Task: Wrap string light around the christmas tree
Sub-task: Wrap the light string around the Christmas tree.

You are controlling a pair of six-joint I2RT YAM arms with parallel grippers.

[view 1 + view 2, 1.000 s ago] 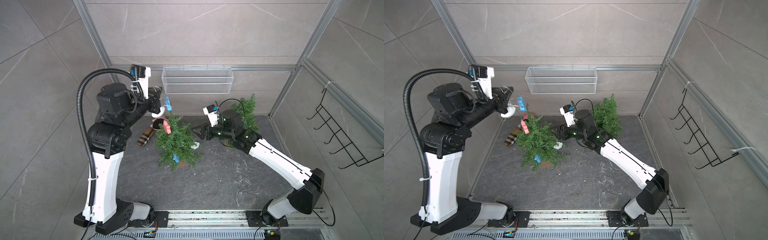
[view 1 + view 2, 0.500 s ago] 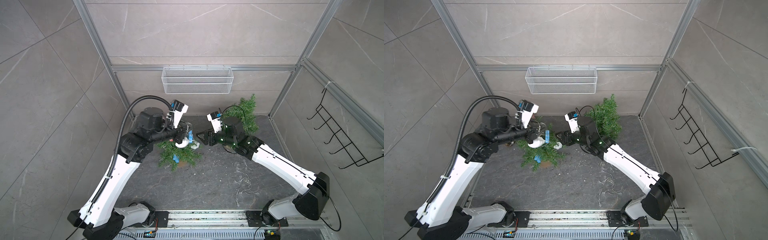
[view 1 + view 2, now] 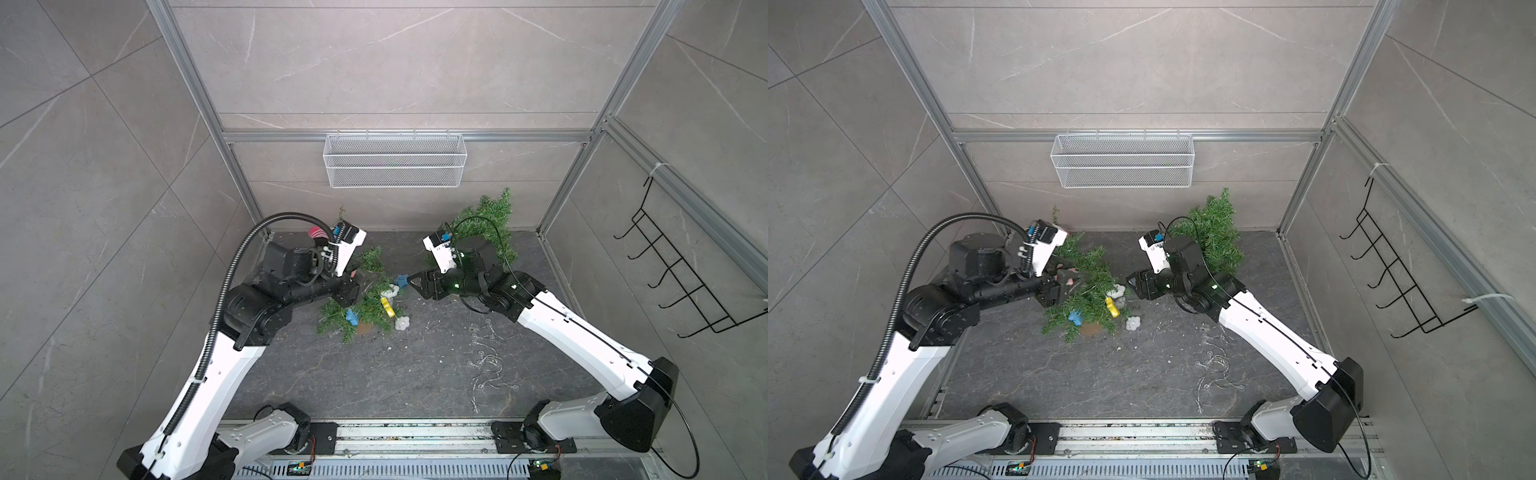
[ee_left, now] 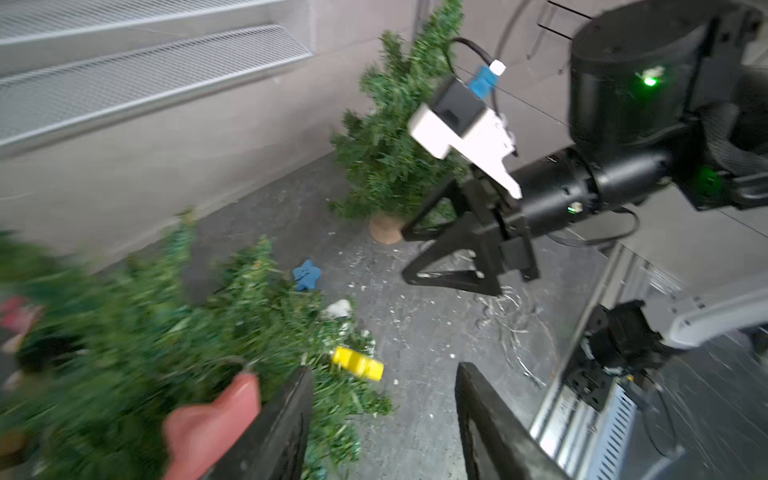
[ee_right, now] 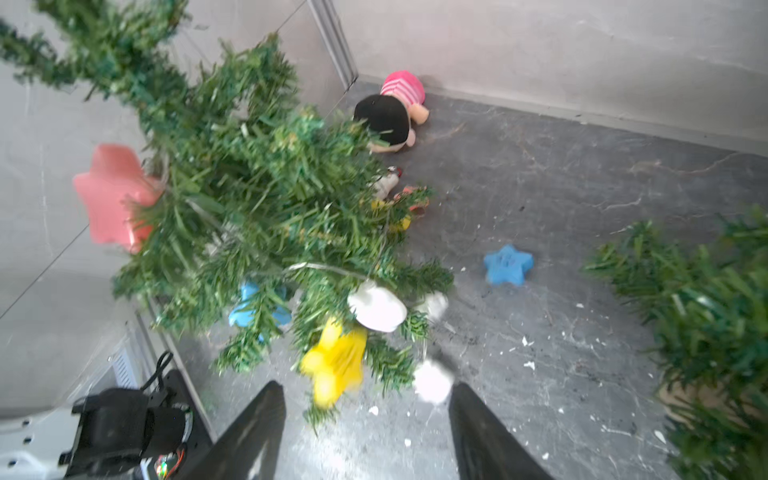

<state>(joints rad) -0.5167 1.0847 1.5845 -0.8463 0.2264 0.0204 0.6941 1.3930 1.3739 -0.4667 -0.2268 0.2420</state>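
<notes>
One decorated christmas tree, one bare tree, two blue stars.

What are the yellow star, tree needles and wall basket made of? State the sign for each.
The yellow star: probably foam or soft plastic, matte, rounded edges. The tree needles: likely plastic strips, flat, uniform. The wall basket: white-coated metal mesh, see-through.
</notes>
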